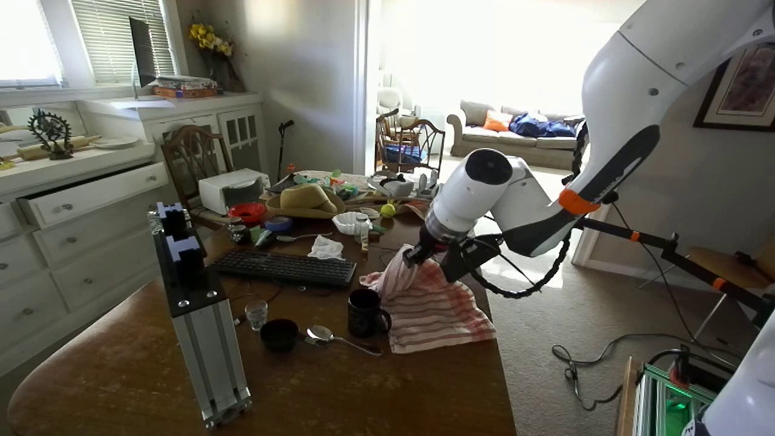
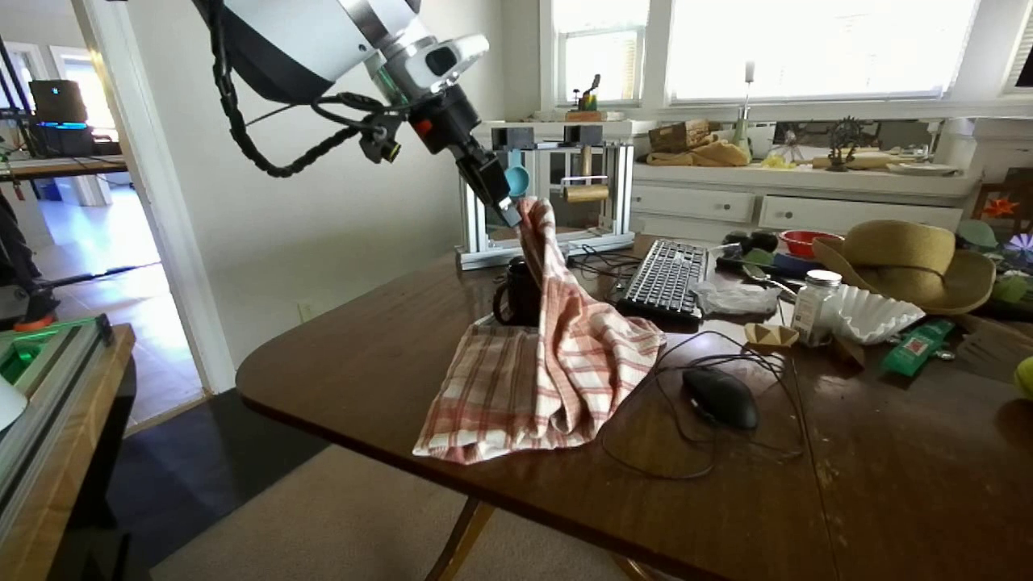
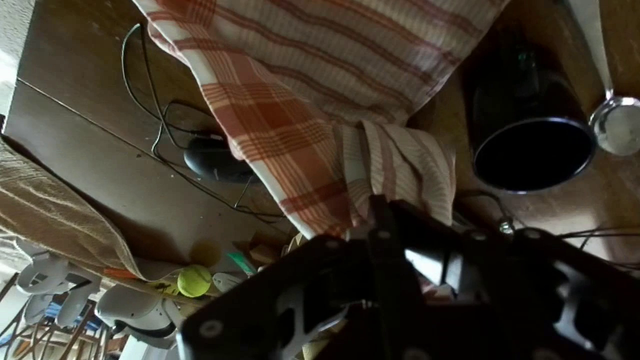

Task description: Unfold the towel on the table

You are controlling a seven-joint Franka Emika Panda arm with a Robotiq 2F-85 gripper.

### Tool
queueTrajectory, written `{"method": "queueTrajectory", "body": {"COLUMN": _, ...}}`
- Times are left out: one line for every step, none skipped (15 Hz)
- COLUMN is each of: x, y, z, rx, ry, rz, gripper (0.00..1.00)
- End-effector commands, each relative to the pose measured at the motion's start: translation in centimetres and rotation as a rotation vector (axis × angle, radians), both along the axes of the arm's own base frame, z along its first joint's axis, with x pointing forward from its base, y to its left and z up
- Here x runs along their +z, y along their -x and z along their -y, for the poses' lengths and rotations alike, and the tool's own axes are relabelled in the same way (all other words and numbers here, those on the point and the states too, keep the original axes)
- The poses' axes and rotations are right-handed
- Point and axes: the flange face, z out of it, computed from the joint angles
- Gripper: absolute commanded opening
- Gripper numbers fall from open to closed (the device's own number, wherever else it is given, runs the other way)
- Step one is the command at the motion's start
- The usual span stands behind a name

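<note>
Towel of red-and-white striped cloth [image 2: 557, 355]: raised part is being pinched by the black gripper [image 2: 512, 211]; remainder is lying on the dark-brown wooden counter [image 2: 339, 355] beside a black handled mug [image 1: 363, 318].

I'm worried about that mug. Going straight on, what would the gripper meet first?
Probably the towel that the gripper holds, hanging just ahead; whether the mug comes next, depth leaves unclear.
</note>
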Motion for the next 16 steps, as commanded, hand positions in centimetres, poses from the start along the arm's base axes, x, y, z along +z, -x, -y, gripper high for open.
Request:
{"method": "queueTrajectory", "body": {"x": 3.5, "y": -1.3, "z": -0.2, "rx": -0.027, "ry": -0.046, "rz": 0.02, "gripper": 0.02}}
{"method": "queueTrajectory", "body": {"x": 4.8, "y": -2.0, "z": -0.5, "rx": -0.035, "ry": -0.054, "rz": 0.028, "gripper": 0.02}}
{"method": "queueTrajectory", "body": {"x": 5.7, "y": -2.7, "z": -1.0, "rx": -0.04, "ry": -0.069, "rz": 0.031, "gripper": 0.02}}
{"method": "queueTrajectory", "body": {"x": 6.8, "y": -3.5, "z": -1.6, "rx": -0.047, "ry": -0.086, "rz": 0.038, "gripper": 0.02}}
{"method": "queueTrajectory", "body": {"x": 8.0, "y": -4.4, "z": -2.1, "rx": -0.053, "ry": -0.104, "rz": 0.044, "gripper": 0.02}}
{"method": "queueTrajectory", "body": {"x": 9.4, "y": -5.3, "z": -2.7, "rx": -0.059, "ry": -0.117, "rz": 0.047, "gripper": 0.02}}
{"method": "queueTrajectory", "body": {"x": 10.9, "y": -6.3, "z": -3.1, "rx": -0.071, "ry": -0.131, "rz": 0.046, "gripper": 0.02}}
{"method": "queueTrajectory", "body": {"x": 12.7, "y": -7.3, "z": -3.5, "rx": -0.081, "ry": -0.147, "rz": 0.043, "gripper": 0.02}}
{"method": "queueTrajectory", "body": {"x": 15.0, "y": -8.3, "z": -3.5, "rx": -0.092, "ry": -0.162, "rz": 0.041, "gripper": 0.02}}
{"method": "queueTrajectory", "body": {"x": 17.4, "y": -9.3, "z": -3.3, "rx": -0.111, "ry": -0.171, "rz": 0.043, "gripper": 0.02}}
{"method": "queueTrajectory", "body": {"x": 19.7, "y": -10.1, "z": -3.1, "rx": -0.118, "ry": -0.186, "rz": 0.039, "gripper": 0.02}}
{"method": "queueTrajectory", "body": {"x": 22.2, "y": -10.8, "z": -2.6, "rx": -0.134, "ry": -0.195, "rz": 0.042, "gripper": 0.02}}
{"method": "queueTrajectory", "body": {"x": 24.7, "y": -11.4, "z": -2.2, "rx": -0.143, "ry": -0.206, "rz": 0.046, "gripper": 0.02}}
{"method": "queueTrajectory", "body": {"x": 26.9, "y": -11.8, "z": -1.9, "rx": -0.152, "ry": -0.21, "rz": 0.05, "gripper": 0.02}}
{"method": "queueTrajectory", "body": {"x": 28.7, "y": -12.1, "z": -1.4, "rx": -0.16, "ry": -0.222, "rz": 0.05, "gripper": 0.02}}
{"method": "queueTrajectory", "body": {"x": 30.5, "y": -12.3, "z": -1.0, "rx": -0.17, "ry": -0.231, "rz": 0.048, "gripper": 0.02}}
